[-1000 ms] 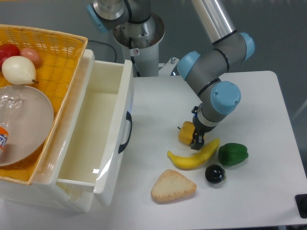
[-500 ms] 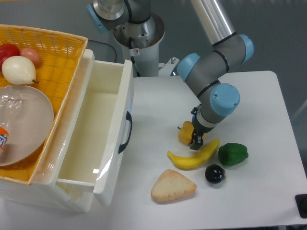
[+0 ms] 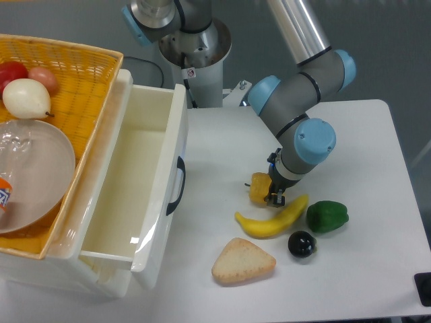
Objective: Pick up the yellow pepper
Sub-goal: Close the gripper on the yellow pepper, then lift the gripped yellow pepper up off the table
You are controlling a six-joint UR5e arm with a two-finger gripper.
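pincer (image 3: 275,197) down at yellow pepper (image 3: 259,188) on table (image 3: 363,141); can't tell if clamped. pepper not lifted yet, lift left.

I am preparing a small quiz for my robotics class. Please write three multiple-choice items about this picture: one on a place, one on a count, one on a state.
1. Where is the yellow pepper?
A. In the drawer
B. On the table, just above the banana
C. In the basket

2. How many green peppers lie on the table?
A. One
B. Two
C. Three

3. What is the state of the white drawer?
A. Shut
B. Pulled open and empty
C. Open and full of fruit

Answers:
1 B: it sits on the table beside the pincer, above the banana.
2 A: only one green pepper shows.
3 B: its bare inside is visible.
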